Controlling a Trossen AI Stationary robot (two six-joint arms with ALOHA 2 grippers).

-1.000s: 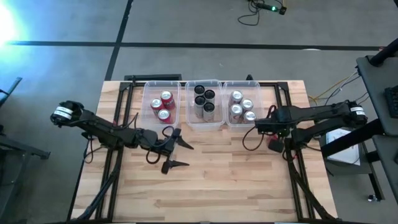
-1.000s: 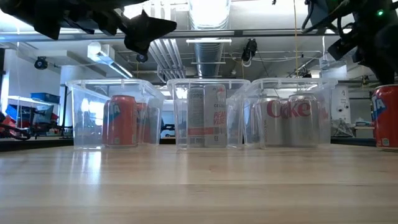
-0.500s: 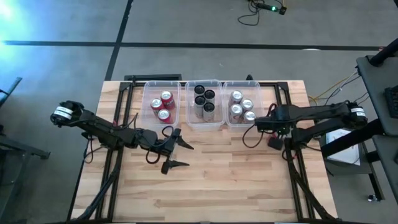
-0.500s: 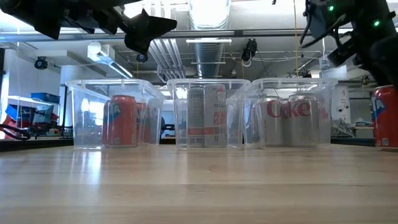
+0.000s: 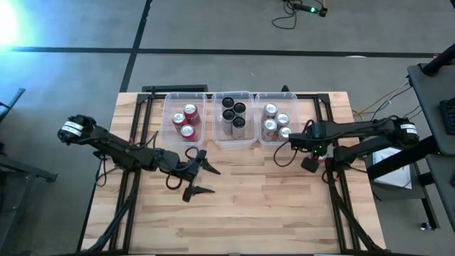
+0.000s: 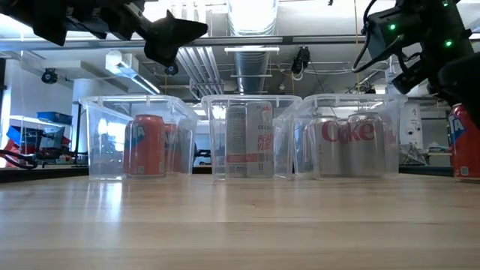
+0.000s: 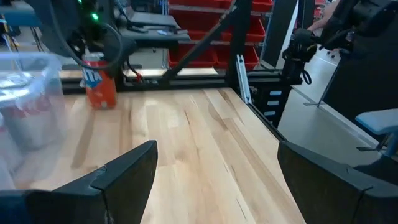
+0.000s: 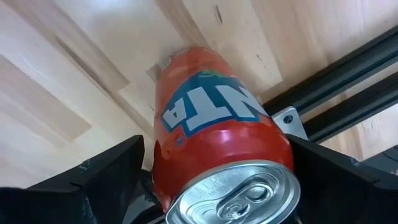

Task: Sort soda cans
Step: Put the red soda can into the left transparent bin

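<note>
An orange-red soda can stands upright on the table near the right edge, also seen in the low view and the left wrist view. My right gripper points down over it, open, one finger on each side of the can without clearly touching it. My left gripper hovers open and level above the table's middle left, holding nothing. Other soda cans stand in three clear bins along the far edge: red, black and silver.
The three clear bins stand side by side at the far edge. A black frame rail runs along the table's right edge, close beside the orange-red can. Bare wood lies between the arms and toward the near edge.
My right gripper has sunk toward the orange-red can and shifted a little toward the table's left, staying open. The can has kept its place.
</note>
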